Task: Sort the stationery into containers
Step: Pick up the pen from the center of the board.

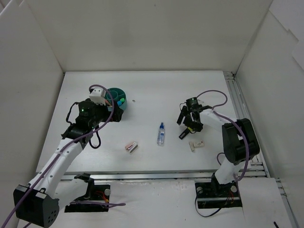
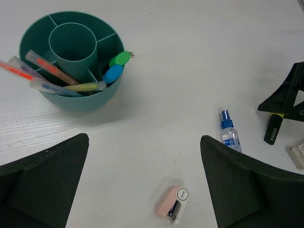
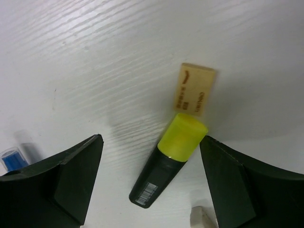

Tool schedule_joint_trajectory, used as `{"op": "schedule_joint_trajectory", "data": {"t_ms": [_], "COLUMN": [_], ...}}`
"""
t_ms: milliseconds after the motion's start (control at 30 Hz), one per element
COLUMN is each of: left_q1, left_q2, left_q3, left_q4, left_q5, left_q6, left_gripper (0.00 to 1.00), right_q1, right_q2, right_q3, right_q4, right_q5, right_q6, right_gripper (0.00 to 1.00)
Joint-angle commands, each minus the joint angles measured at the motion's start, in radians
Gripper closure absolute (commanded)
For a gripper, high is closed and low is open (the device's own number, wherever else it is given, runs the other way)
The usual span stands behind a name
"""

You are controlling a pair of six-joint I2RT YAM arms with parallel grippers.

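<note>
At the table's point(image 1: 142, 85) far left, the tub point(image 2: 80, 102) holds pens point(image 2: 52, 69). The left gripper point(image 2: 145, 142) gapes empty, and the right gripper point(image 3: 151, 142) is unclenched around a highlighter point(image 3: 166, 161); bottle point(image 2: 230, 133) and erasers point(image 3: 192, 90) remain.

The white, wood-grained table point(image 1: 142, 90) carries 6 things. A round teal tub point(image 2: 80, 102) stands at the far left. Near the middle lie a blue-capped clear spray bottle point(image 2: 230, 135) and a small pink-and-white stationery piece point(image 2: 172, 203). On the right, a black highlighter point(image 3: 161, 171) lies with its yellow cap touching a tan eraser point(image 3: 194, 89), and a white eraser point(image 1: 195, 144) lies near them.
</note>
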State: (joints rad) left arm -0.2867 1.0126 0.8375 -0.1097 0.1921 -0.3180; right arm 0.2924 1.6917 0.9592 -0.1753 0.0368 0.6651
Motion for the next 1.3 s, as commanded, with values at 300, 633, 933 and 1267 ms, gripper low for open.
{"op": "schedule_joint_trajectory", "data": {"t_ms": [300,633,933,1267], "left_q1": [-0.005,-0.005,-0.005,-0.097], "left_q2": [-0.101,-0.109,-0.040,0.082], "left_q3": [-0.009,0.011,-0.008,-0.048], "left_q4": [-0.008,-0.027,0.161,0.517], "left_q5": [-0.052,0.012,0.467,0.675], "left_q6": [-0.009,-0.006,-0.036,-0.194], "left_gripper": [0.00,0.01,0.00,0.00], "right_q1": [0.175,0.224,0.355,0.376], "right_q2": [0.022,0.004,-0.371,-0.454], "right_q3": [0.027,0.095,0.003,-0.040], "right_q4": [-0.144,-0.135,0.097,0.375], "right_q5": [0.167,0.273,-0.029,-0.577], "right_q6": [0.071,-0.040,-0.482,-0.553], "right_gripper": [0.47,0.98,1.00,1.00]}}
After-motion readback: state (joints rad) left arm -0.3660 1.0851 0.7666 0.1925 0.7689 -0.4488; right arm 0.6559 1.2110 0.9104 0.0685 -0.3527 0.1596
